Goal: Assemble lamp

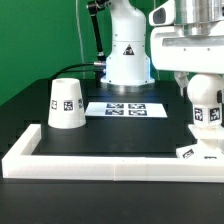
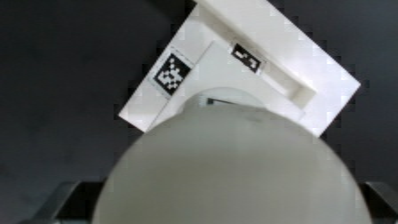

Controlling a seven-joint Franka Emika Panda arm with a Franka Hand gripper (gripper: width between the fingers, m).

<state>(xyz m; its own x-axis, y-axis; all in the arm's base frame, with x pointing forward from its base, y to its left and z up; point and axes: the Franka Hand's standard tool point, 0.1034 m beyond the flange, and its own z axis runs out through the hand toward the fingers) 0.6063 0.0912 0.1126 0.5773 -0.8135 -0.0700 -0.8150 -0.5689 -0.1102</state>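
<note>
My gripper (image 1: 205,100) is at the exterior view's right, shut on the white ball-shaped bulb (image 2: 222,165), which fills the near part of the wrist view between my dark fingers (image 2: 59,200). The bulb (image 1: 206,116) sits on top of the square base (image 2: 267,70), which lies tilted in the wrist view with black-and-white tags on it. In the exterior view the base's top plate, stem and tagged lower part show behind the bar frame. The truncated-cone shade (image 1: 65,103) stands on the table at the exterior view's left, apart from my gripper.
A long white bar frame (image 1: 110,161) runs along the front and turns back at the exterior view's left. The marker board (image 1: 125,108) lies in the middle before the arm's own white pedestal (image 1: 128,60). A green wall is behind.
</note>
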